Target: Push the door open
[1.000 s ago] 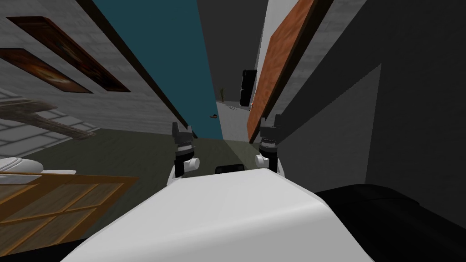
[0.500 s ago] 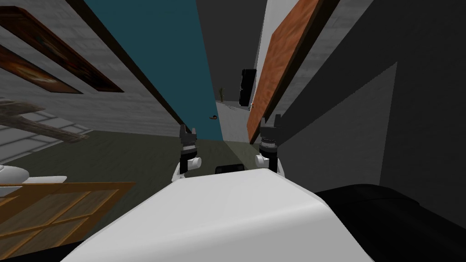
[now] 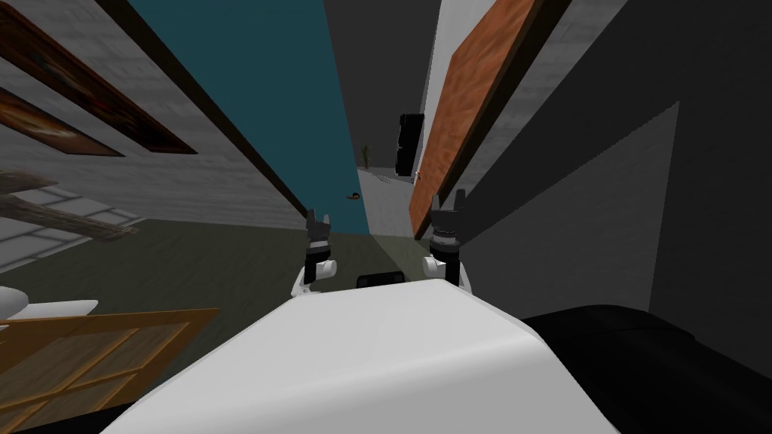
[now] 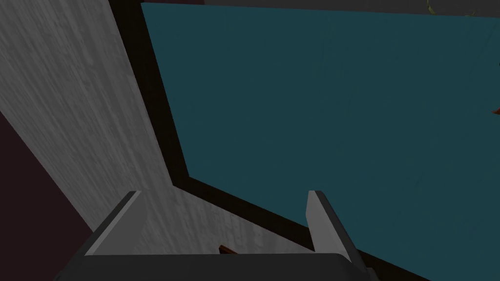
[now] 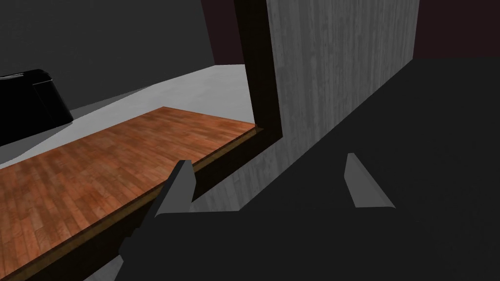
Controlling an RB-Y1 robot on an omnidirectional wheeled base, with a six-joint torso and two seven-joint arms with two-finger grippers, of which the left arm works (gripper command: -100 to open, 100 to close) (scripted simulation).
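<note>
The teal door (image 3: 264, 98) stands tall in its dark frame (image 4: 163, 127) at my front left, its flat face toward the left gripper (image 3: 318, 220). That gripper's fingers are spread wide and empty, straddling the frame's corner; I cannot tell if they touch it. The head view adds the right gripper (image 3: 447, 197), equally wide and empty, beside a brown wooden door (image 3: 464, 98).
</note>
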